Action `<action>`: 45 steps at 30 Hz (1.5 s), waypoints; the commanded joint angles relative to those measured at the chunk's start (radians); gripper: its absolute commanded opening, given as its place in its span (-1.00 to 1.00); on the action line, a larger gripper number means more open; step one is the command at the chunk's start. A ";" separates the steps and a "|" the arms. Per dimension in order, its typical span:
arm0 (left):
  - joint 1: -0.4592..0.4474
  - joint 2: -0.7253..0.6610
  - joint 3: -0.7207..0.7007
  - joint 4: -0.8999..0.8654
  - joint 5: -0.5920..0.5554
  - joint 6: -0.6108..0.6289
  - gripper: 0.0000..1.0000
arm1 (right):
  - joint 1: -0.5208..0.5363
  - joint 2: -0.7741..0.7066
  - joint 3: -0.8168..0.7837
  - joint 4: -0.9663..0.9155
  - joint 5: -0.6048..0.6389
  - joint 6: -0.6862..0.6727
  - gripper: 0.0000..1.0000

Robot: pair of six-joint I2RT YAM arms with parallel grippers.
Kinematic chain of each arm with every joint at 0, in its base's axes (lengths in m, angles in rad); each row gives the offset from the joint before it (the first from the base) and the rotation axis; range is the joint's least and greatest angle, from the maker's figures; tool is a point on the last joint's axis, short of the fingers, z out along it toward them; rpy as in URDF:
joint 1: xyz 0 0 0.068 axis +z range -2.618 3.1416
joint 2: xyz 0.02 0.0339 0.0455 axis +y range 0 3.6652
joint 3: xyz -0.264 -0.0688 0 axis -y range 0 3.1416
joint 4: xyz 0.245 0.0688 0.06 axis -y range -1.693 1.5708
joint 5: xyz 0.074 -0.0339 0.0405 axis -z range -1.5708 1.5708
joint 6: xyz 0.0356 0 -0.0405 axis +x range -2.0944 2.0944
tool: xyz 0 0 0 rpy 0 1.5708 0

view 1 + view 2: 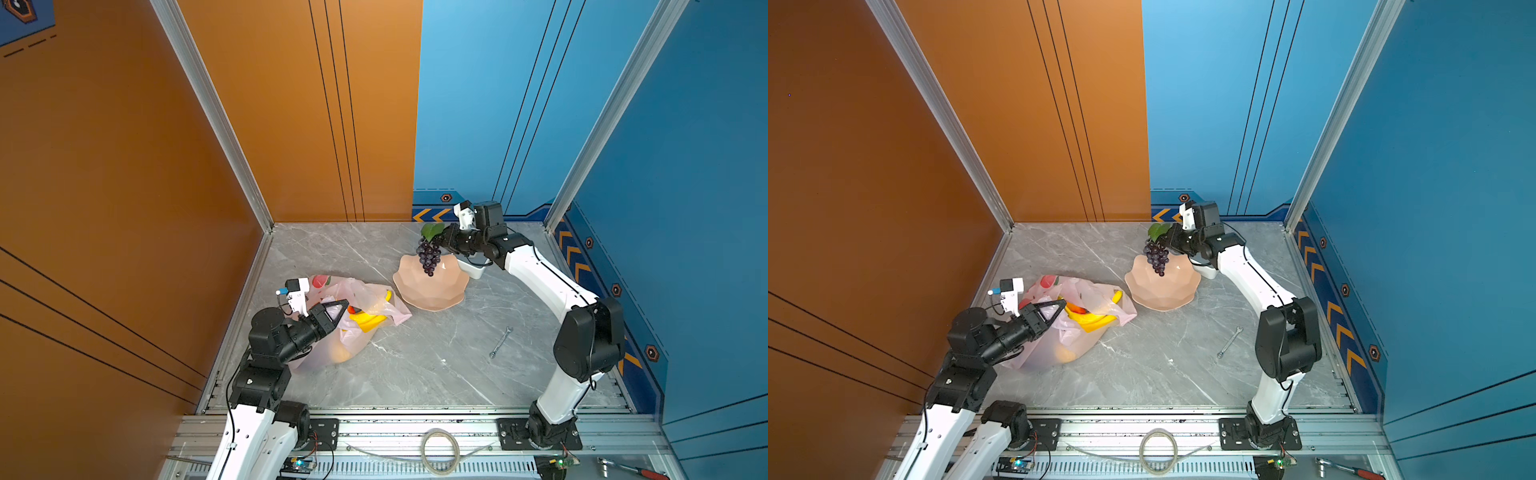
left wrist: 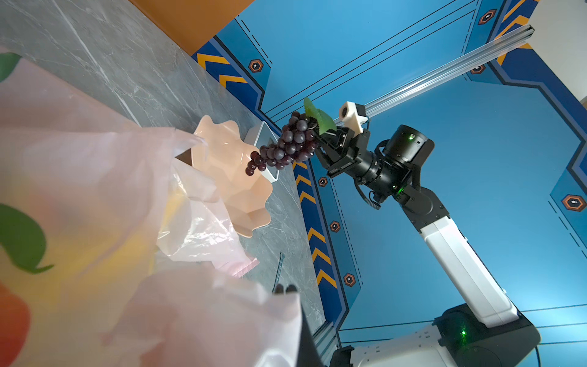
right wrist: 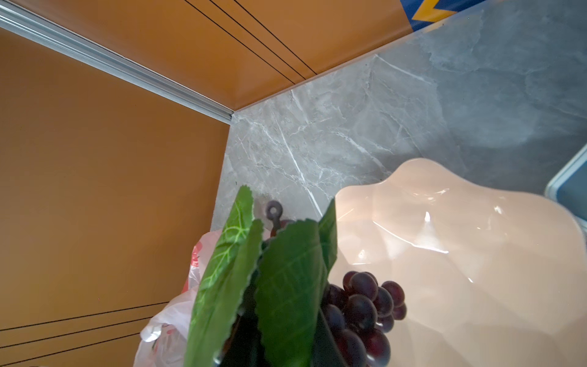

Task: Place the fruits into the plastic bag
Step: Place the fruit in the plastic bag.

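Left gripper (image 1: 343, 304) pinches bag (image 1: 376, 296) rim; right gripper (image 1: 444, 237) clamps grapes (image 1: 429, 255) over plate (image 1: 434, 301); swing to 8 o'clock, drop inside.

1. Left arm (image 1: 245, 436) and right arm (image 1: 544, 272): white shell links, black rounded joint housings.
2. White camera block (image 1: 297, 289) on each wrist; the left one has a blue plug.
3. Thin black cables (image 1: 227, 399) along the links.
4. Black screwed base plates (image 1: 509, 434), lower frame.
5. Left tool (image 1: 345, 302): black triangular frame.
6. Green lights (image 2: 411, 137) on right-arm joints.
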 commanded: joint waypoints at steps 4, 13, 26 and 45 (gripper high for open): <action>0.008 0.010 -0.026 0.042 0.009 0.023 -1.00 | 0.040 -0.084 0.075 0.049 -0.046 0.049 -0.68; 0.006 0.017 -0.028 0.057 0.006 0.020 -1.00 | 0.146 -0.126 0.144 0.068 -0.070 0.092 -0.67; 0.008 -0.011 -0.032 0.049 0.003 0.008 -1.00 | 0.335 -0.074 0.125 0.185 -0.083 0.183 -0.67; 0.009 -0.035 -0.030 0.046 -0.003 -0.001 -1.00 | 0.513 0.053 -0.003 0.369 -0.079 0.287 -0.67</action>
